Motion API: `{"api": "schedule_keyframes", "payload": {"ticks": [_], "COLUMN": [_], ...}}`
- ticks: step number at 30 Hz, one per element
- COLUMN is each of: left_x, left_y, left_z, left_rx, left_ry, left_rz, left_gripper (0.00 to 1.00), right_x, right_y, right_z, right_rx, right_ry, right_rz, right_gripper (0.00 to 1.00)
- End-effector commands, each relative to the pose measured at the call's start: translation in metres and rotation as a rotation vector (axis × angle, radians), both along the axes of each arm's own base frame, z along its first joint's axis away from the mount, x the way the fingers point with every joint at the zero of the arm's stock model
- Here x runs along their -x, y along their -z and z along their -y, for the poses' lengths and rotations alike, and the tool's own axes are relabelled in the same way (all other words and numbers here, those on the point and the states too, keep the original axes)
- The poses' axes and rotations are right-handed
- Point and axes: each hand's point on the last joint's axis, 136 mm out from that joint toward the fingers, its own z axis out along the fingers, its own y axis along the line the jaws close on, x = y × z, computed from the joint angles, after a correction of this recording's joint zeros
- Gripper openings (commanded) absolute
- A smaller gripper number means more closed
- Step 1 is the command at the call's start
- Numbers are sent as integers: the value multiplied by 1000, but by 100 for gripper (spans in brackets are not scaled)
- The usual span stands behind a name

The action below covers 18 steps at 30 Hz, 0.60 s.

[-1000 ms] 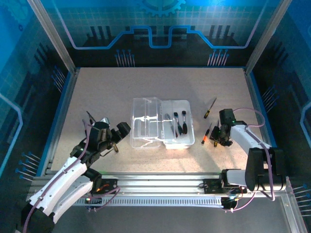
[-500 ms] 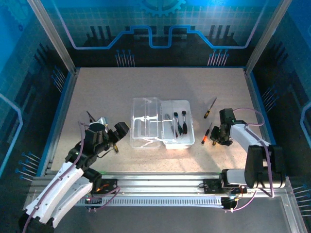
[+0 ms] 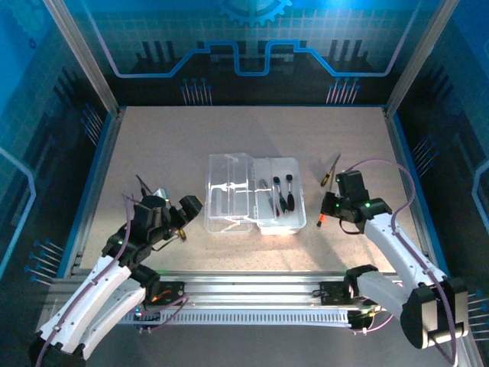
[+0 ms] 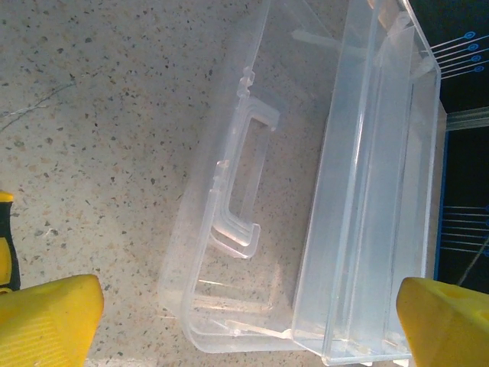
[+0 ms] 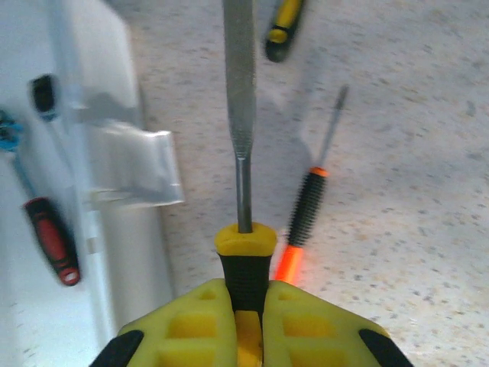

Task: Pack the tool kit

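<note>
The file (image 5: 239,99) is now clamped in the right claw (image 5: 243,297) and raised off the surface (image 5: 405,229). The open case (image 3: 229,182) waits left of it. The left claw (image 4: 244,325) is held wide apart.

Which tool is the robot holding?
The file with the yellow-and-black handle, pinched in the right gripper. The orange-black screwdriver beside it lies on the table.

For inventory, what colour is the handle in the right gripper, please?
Handle: black with yellow collar, best in right wrist view.
</note>
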Motion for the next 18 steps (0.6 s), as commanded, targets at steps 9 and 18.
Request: {"api": "schedule_keyframes", "payload": {"ticks": [9,18], "left_x": [26,35], "left_y": [16,9], "left_z": [-7,-4], "left_rx": [-13,22], "left_ry": [-3,4], "left_rz": [-133,-165], "left_gripper": [99,99], "right_x": [-25,-37], "right_y": [-47,-44], "right_z": [-115,-199], "right_rx": [-212,-376], "right_ry": [-227,-433], "right_rz": [111,56], "right_gripper": [4,3]}}
